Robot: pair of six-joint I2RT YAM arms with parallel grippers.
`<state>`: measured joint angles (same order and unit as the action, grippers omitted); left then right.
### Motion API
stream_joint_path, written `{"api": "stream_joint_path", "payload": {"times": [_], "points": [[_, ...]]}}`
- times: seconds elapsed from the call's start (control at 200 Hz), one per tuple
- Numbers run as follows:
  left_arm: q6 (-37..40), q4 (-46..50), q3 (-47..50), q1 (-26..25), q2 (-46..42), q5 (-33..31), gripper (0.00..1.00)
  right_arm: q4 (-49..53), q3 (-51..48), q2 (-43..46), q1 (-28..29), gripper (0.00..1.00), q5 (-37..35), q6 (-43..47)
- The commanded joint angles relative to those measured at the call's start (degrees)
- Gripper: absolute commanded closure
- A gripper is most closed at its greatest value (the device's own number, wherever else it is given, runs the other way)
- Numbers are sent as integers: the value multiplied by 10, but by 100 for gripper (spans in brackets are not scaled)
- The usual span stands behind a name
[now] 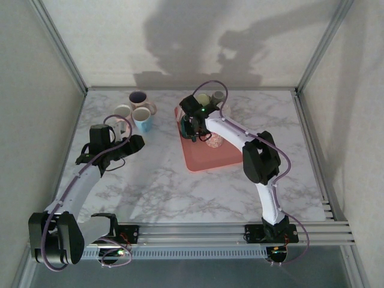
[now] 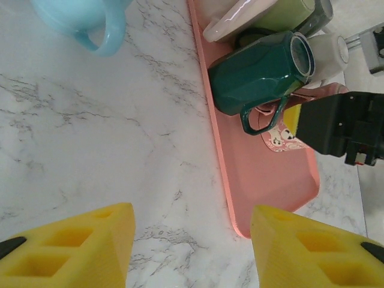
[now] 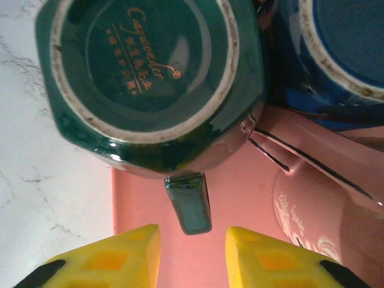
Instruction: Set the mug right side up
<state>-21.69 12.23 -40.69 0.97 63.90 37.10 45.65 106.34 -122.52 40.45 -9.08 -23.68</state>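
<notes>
The dark green mug [image 2: 258,72] stands upside down at the left end of the pink tray [image 2: 270,174], beside other cups. Its base [image 3: 144,60] faces the right wrist camera and its handle [image 3: 189,201] points toward my right gripper [image 3: 192,252]. That gripper is open, one yellow finger [image 3: 114,258] on each side of the handle tip, with gaps on both sides. From above, the right gripper [image 1: 192,125] covers most of the mug. My left gripper [image 2: 192,246] hangs open over bare marble just left of the tray, holding nothing.
A blue mug [image 3: 342,42] and a pink patterned cup [image 3: 324,198] crowd the green mug on the tray [image 1: 207,157]. More cups [image 1: 204,99] stand at the tray's back. Three mugs [image 1: 143,115] cluster at the back left, the light blue one [image 2: 90,18] nearest my left gripper [image 1: 135,144].
</notes>
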Motion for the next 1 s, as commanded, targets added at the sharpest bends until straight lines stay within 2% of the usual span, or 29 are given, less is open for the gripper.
{"api": "stream_joint_path", "payload": {"times": [0.0,0.761,0.866,0.991], "points": [[-5,-10,5,5,-4,14,47,-3,28,-18,5,66,-14,-14],[-10,-19,9,5,-4,10,47,-19,47,-62,5,73,-38,5],[-11,-19,10,5,-5,9,47,-19,47,-66,5,78,-41,12],[-12,-19,11,5,-6,6,47,-22,41,-62,5,91,-41,24]]}}
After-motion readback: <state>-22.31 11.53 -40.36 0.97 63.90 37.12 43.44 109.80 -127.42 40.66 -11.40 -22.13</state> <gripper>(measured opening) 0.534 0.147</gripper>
